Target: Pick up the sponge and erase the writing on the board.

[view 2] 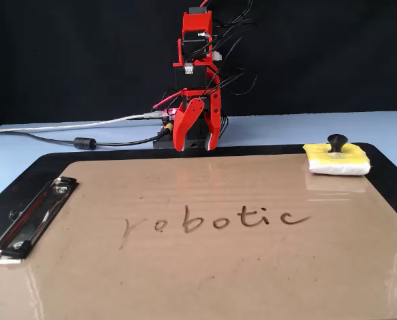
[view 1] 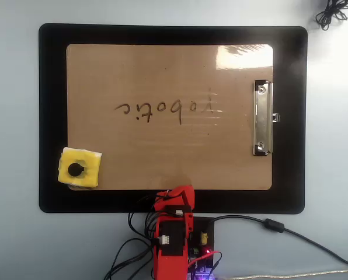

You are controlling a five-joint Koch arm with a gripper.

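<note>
The tan board (view 1: 162, 64) lies on a black mat (view 1: 51, 105), with its silver clip (view 1: 262, 118) at the right in the overhead view. The dark writing "robotic" (view 1: 165, 111) runs across the board's middle (view 2: 215, 220). The yellow sponge (view 1: 89, 166) with a black knob sits on the board's lower left corner, partly over the mat; in the fixed view it (view 2: 337, 163) is far right. My red gripper (view 2: 195, 147) hangs folded over the arm's base, behind the mat's edge, jaws apart and empty, well away from the sponge. It also shows in the overhead view (view 1: 174, 197).
The arm's base with its board and wires (view 1: 191, 245) sits just below the mat. A black cable (view 1: 267, 224) runs off to the right, and a coiled wire (view 1: 331, 11) lies at the top right. A dark backdrop (view 2: 65, 53) stands behind the arm.
</note>
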